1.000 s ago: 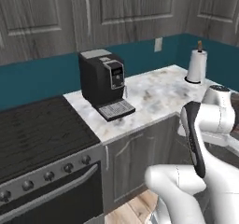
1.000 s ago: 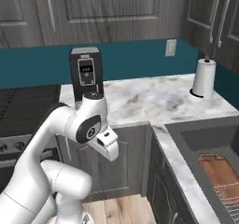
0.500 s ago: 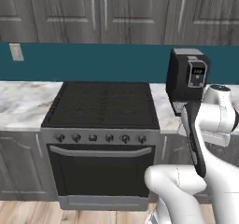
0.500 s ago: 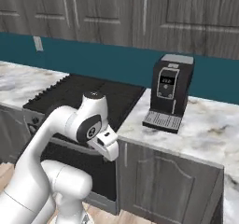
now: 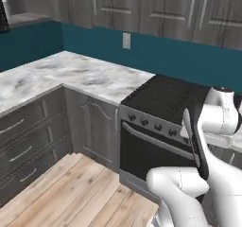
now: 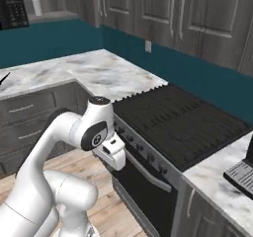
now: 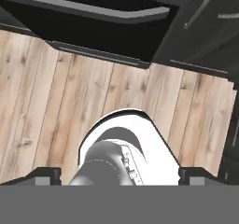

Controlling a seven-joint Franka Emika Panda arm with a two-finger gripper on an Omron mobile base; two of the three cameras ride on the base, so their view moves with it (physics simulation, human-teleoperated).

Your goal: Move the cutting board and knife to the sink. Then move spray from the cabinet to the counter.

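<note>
Driving between stations is the likeliest reading of this pose: the arm is folded close over its own base, with the end effector [image 7: 119, 175] pointing down at the wooden floor [image 7: 56, 101] and the oven's handle bar [image 7: 93, 13] running across the top of the hand view. Its two dark tips sit at the far lower left and lower right of that view, spread as wide as they go, and nothing lies between them. Tucking the arm this way probably keeps it clear of the cabinetry while the base turns.

The spray [image 6: 36, 0] stands at the upper left of the right base view, on the shelf of the cabinet [image 6: 54, 15], just beside the black microwave [image 6: 12, 6]. That suggests the second half of the task is in hand and the bottle has not yet been fetched. The marble tabletop [image 5: 71, 74] runs across the left of the left base view, and the black stove [image 6: 178, 122] fills the middle right of the right base view.

Compared with half a second ago, the whole picture has swung: the stove, then square in front, now sits off to the right, the coffee machine has slid almost out of frame, and the corner tabletop with the shelf above has come in. This is the cameras turning with the base. The arm's folded pose looks unchanged.
</note>
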